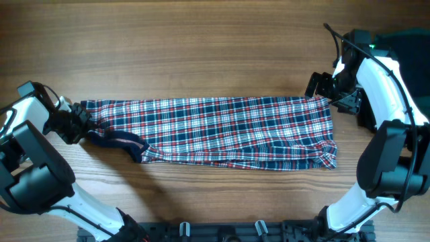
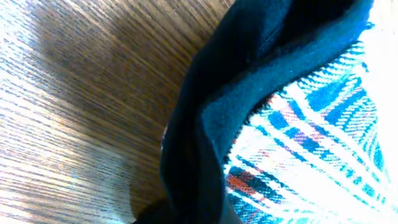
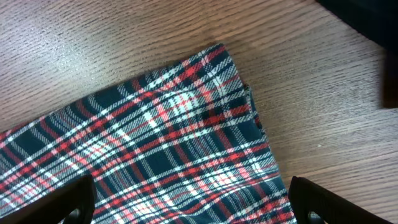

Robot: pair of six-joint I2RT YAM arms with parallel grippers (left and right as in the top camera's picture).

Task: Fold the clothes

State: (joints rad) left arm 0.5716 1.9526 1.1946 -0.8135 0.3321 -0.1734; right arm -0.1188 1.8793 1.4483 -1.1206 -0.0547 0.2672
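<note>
**Plaid shirt** (image 1: pixel 215 131), red, navy and white. It is laid flat across the middle of the table (image 1: pixel 201 40) as one long band running left to right. The long edges appear turned in, so the lengthwise fold is judged done. A navy trim (image 1: pixel 117 141) curls out at the left end.

**Left pincer** (image 1: pixel 79 124). It is set against the left end of the shirt, at the navy trim. The left wrist view is half filled by navy cloth and plaid and the fingers are hidden, so it cannot be told whether cloth is pinched.

**Right pincer** (image 3: pixel 186 205). It is spread wide, with its fingertips (image 3: pixel 68 199) seen well apart over the plaid, just short of the shirt's far right corner (image 3: pixel 217 53). Nothing is held.

**Dark cloth** (image 1: pixel 406 40). It lies at the far right of the table, apart from the shirt and partly hidden by the right arm.

**Step in hand.** The crosswise fold is judged to be in preparation, with both ends attended.

**Next move.** The left end is to be carried over toward the right. The near left corner is unheld, so uneven sag is to be guarded against.
</note>
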